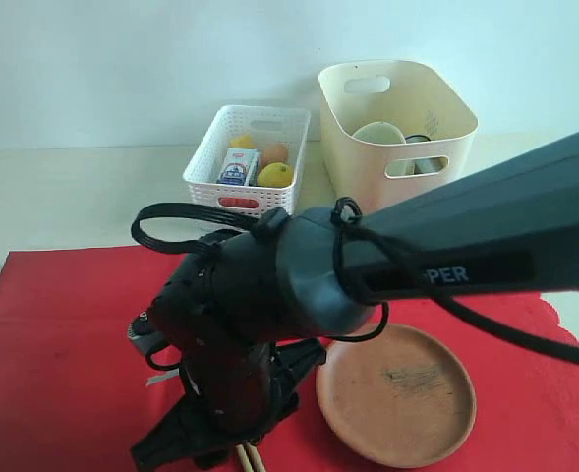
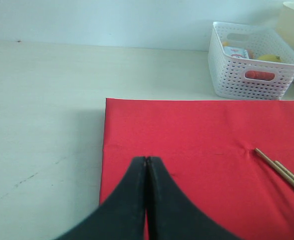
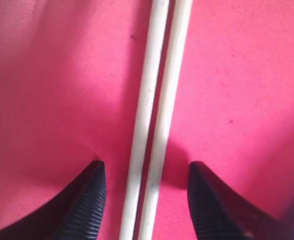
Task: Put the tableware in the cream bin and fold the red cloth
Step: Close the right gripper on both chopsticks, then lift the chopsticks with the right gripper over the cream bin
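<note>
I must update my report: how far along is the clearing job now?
Done: pale green ceramic bowl lies in the cream plastic bin. In hand: the open right gripper straddles the wooden chopsticks. Left: round brown plate and folding the spread-out red cloth.

The 2 chopsticks (image 3: pixel 146 100) lie on the cloth (image 3: pixel 47 75) between my right fingers (image 3: pixel 87 205); the plate (image 1: pixel 397 393) lies beside them, the bin (image 1: pixel 368 177) and basket (image 1: pixel 205 182) beyond, off the cloth.

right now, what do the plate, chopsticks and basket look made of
Plate: matte brown, dull surface with faint scuffs; probably unglazed ceramic, though plastic is possible.
Chopsticks: pale, smooth round sticks without shine; likely light wood or bamboo.
Basket: white plastic, judging by its moulded lattice of small holes and slight sheen.
</note>
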`<state>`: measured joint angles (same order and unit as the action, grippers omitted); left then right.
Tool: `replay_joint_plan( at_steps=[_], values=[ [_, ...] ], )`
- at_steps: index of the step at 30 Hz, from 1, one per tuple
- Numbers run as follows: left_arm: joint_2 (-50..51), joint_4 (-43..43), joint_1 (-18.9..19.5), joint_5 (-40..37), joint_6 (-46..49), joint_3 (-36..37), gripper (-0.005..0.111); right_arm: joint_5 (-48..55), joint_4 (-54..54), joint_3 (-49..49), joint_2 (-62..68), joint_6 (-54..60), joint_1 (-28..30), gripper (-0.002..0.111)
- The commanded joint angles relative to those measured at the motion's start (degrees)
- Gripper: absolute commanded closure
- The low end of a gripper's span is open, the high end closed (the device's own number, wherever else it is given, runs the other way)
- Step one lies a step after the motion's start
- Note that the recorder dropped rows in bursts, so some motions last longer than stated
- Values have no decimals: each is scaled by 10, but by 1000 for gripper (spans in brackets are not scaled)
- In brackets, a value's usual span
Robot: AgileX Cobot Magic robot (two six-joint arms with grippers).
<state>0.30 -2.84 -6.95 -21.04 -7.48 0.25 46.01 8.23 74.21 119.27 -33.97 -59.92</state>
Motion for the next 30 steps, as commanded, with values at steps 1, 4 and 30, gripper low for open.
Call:
replay_joint_plan(
  at_steps=[1, 4, 30],
  values=[
    [-3, 4, -4, 6, -2, -3, 107, -4, -8, -1, 6, -7, -1, 68],
    [-3, 4, -4, 6, -2, -3, 107, -4, -20, -1, 6, -5, -1, 86],
    [-3, 4, -4, 6, -2, -3, 107, 10, -45, -1, 11, 34, -1, 108]
  ],
)
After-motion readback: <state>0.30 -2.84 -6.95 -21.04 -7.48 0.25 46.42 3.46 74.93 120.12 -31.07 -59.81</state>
